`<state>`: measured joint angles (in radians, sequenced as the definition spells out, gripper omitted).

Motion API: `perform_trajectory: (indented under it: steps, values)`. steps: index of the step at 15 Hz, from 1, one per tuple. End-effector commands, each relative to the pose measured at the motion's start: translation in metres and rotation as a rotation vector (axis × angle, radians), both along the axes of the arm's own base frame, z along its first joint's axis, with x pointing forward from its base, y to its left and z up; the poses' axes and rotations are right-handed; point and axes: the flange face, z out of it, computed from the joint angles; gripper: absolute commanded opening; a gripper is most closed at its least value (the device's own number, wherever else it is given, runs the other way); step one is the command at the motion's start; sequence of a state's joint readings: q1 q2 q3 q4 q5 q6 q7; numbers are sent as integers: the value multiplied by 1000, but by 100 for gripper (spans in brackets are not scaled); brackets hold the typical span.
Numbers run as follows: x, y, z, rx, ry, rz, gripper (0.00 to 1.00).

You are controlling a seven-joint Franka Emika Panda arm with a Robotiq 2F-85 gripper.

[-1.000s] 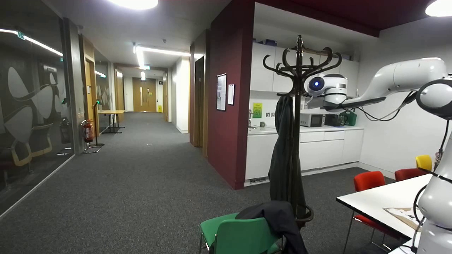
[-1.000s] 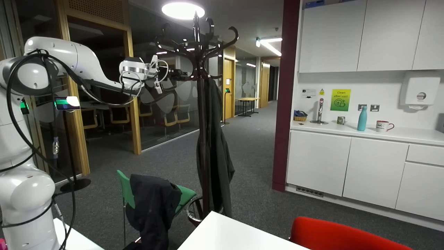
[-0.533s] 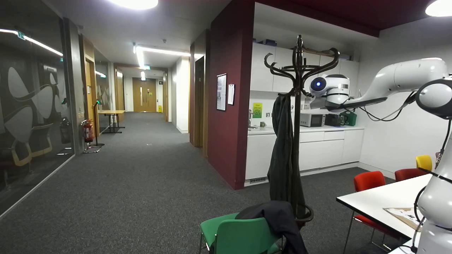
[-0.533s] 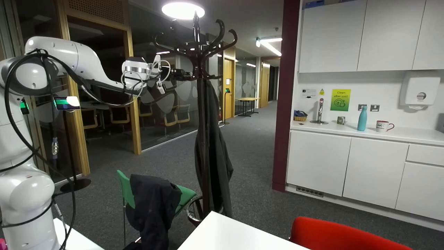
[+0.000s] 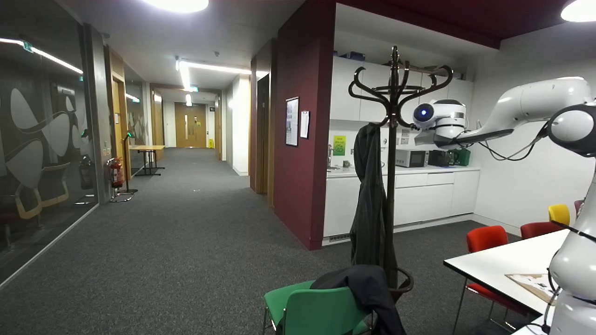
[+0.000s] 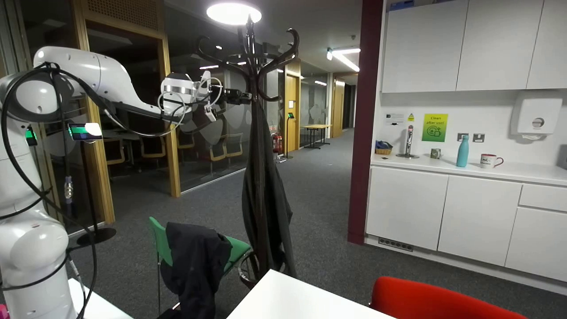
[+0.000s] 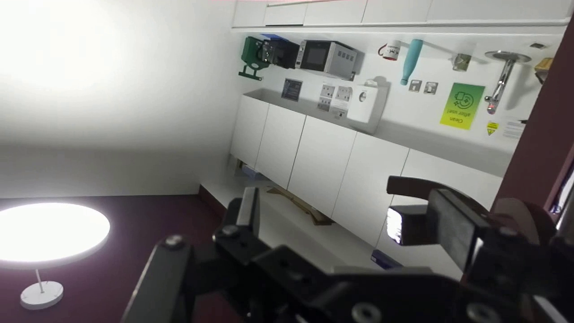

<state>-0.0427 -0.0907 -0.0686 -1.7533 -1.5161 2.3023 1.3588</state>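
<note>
A dark wooden coat stand [image 5: 394,100] with curved hooks stands upright in both exterior views, and a dark coat [image 5: 367,195] hangs from it. My gripper [image 6: 246,97] points level at its upper pole, just below the crown of hooks. In the wrist view the gripper [image 7: 352,199] is open, with no object held between the wide-set fingers. Dark curved pieces of the stand [image 7: 410,186] show beside and behind the right-hand finger; whether they touch it I cannot tell. In an exterior view the robot's wrist [image 5: 442,118] largely hides the fingers.
A green chair [image 5: 321,309] with a dark jacket [image 6: 195,252] over it stands by the stand's base. A white table [image 6: 301,297] and red chair [image 6: 434,299] are near. Behind is a kitchen counter [image 5: 344,172] with a microwave [image 5: 412,158], teal bottle [image 6: 462,151] and mug [image 6: 489,161].
The crown of hooks has turned on the stand, and the hanging coat has shifted round with it, leftward in both exterior views. My arm has moved slightly sideways; the gripper remains open.
</note>
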Motion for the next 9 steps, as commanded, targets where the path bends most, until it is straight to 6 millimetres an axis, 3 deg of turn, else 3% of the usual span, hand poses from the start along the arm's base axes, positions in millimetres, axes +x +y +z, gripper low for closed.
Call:
perform_trajectory:
  steps: [1,5,9]
  values:
    - [-12,-23,0,-1,-4,-49,100]
    - [-16,-36,0,1,-4,-76,100]
    - [-22,-17,12,-12,-30,-45,100]
